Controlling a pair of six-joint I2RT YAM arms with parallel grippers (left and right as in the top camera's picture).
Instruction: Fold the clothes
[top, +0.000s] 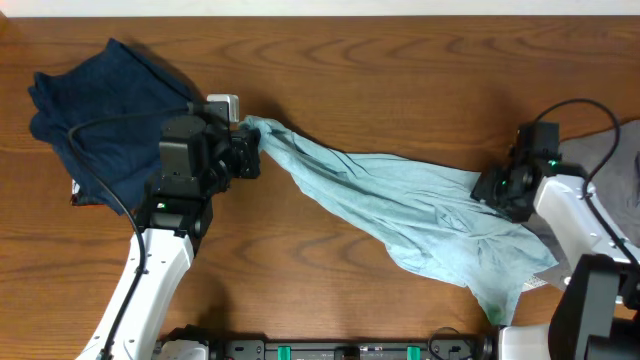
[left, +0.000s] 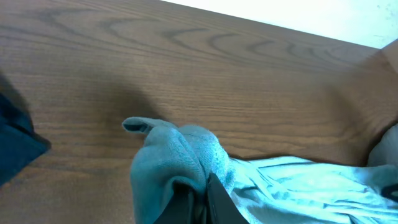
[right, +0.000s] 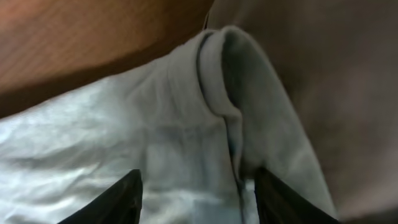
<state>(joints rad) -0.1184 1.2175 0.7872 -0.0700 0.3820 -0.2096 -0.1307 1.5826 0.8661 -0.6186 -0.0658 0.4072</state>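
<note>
A light teal garment (top: 400, 205) lies stretched across the wooden table from centre left to lower right. My left gripper (top: 248, 150) is shut on its left end, and the bunched cloth (left: 168, 152) wraps round the closed fingers (left: 199, 202). My right gripper (top: 492, 188) is open at the garment's right edge. In the right wrist view its fingers (right: 196, 199) straddle a folded hem of the pale cloth (right: 217, 93) without closing on it.
A dark navy garment (top: 105, 110) lies crumpled at the far left, behind my left arm. A grey garment (top: 615, 165) lies at the right edge under my right arm. The table's front edge runs along the bottom.
</note>
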